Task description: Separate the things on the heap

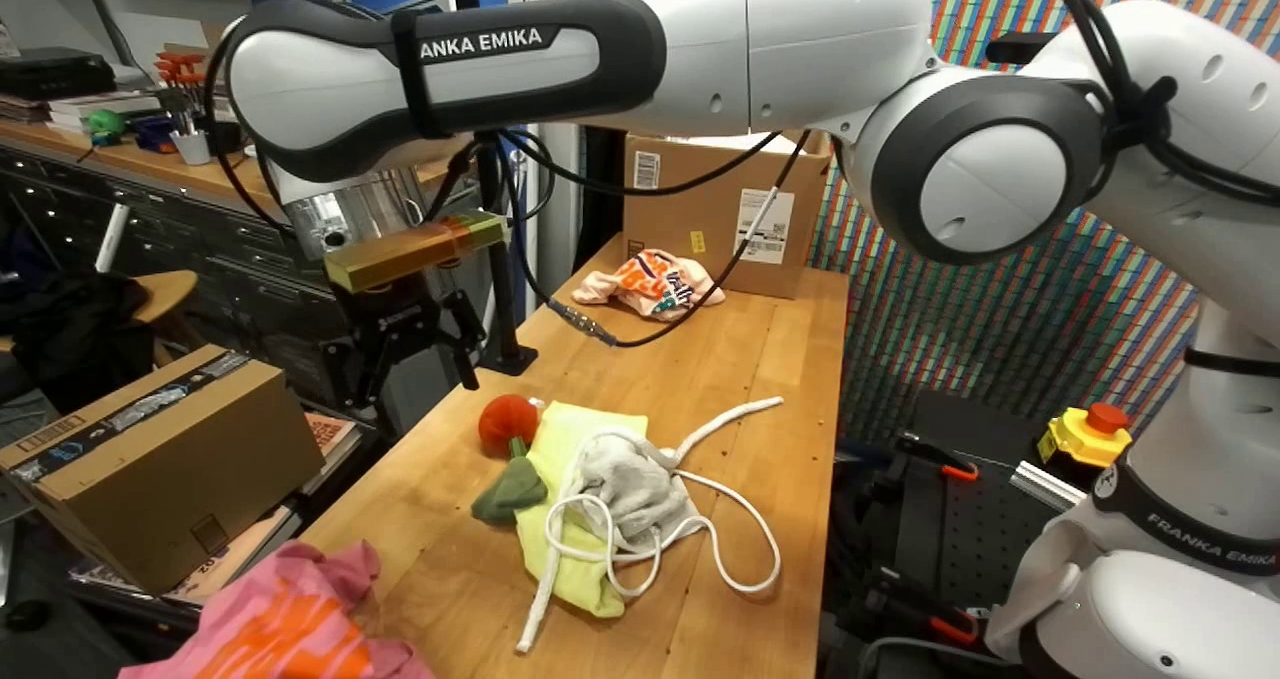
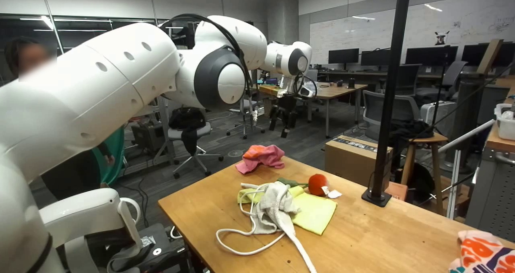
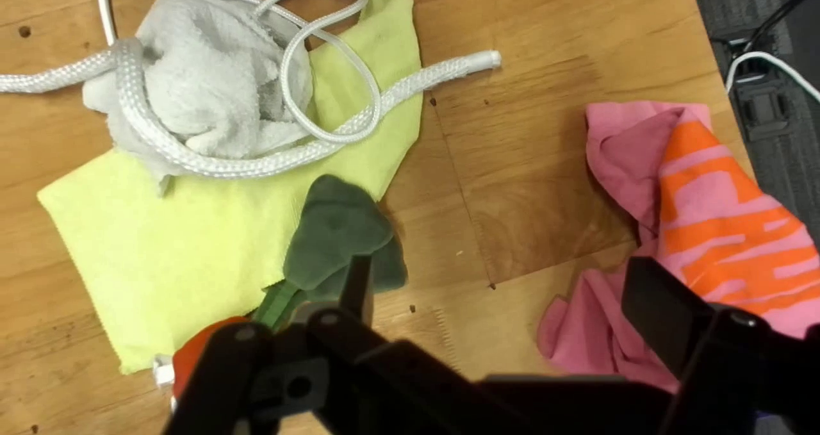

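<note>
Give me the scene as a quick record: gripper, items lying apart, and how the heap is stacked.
Gripper: open, raised, grasping nothing
Apart: pink cloth near the edge of the table; orange-patterned cloth near a cardboard box
Bottom: yellow-green cloth
Over it: bunched grey-white cloth
Top: white rope, looped over both cloths
Side: red-and-green plush, green end overlapping the yellow-green cloth's edge

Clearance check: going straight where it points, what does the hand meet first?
Probably the tan wooden tabletop, between the dark green fabric leaf and crumpled pink cloth with orange print; depth unclear, so either might be clipped first.
</note>
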Controlling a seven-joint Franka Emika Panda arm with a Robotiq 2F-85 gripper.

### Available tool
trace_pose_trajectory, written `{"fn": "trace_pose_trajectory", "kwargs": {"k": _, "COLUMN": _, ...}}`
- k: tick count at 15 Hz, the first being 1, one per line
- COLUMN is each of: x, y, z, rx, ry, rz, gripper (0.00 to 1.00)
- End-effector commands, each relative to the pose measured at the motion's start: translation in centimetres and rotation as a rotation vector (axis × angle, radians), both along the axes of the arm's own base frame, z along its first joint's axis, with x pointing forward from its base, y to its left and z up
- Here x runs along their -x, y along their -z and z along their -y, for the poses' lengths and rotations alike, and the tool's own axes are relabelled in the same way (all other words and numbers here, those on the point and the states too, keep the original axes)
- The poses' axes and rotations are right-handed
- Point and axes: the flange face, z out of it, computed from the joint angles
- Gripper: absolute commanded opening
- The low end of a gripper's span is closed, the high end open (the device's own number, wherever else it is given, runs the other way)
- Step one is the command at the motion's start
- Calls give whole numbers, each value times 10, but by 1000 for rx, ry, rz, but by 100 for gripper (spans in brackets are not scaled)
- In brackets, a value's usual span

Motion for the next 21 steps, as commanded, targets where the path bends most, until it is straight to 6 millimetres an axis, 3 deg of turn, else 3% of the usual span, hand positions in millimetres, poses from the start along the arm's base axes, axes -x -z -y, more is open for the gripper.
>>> {"fn": "trace_pose_trajectory", "kwargs": {"k": 1, "x": 8, "y": -12, "z": 15, "rx": -47, "ry": 37, "rz": -47, "gripper": 100}}
{"fn": "trace_pose_trajectory", "kwargs": {"k": 8, "x": 33, "y": -3, "z": 29, "rx": -94, "ry": 114, "rz": -79, "gripper": 100}}
{"fn": "trace_pose_trajectory", "kwargs": {"k": 12, "x": 47, "y": 7, "z": 50, "rx": -96, "ry": 115, "rz": -42, "gripper": 100}}
{"fn": "trace_pose_trajectory", "kwargs": {"k": 21, "x": 99, "y": 9, "z": 154, "rx": -98, "ry": 1, "rz": 0, "gripper": 100}}
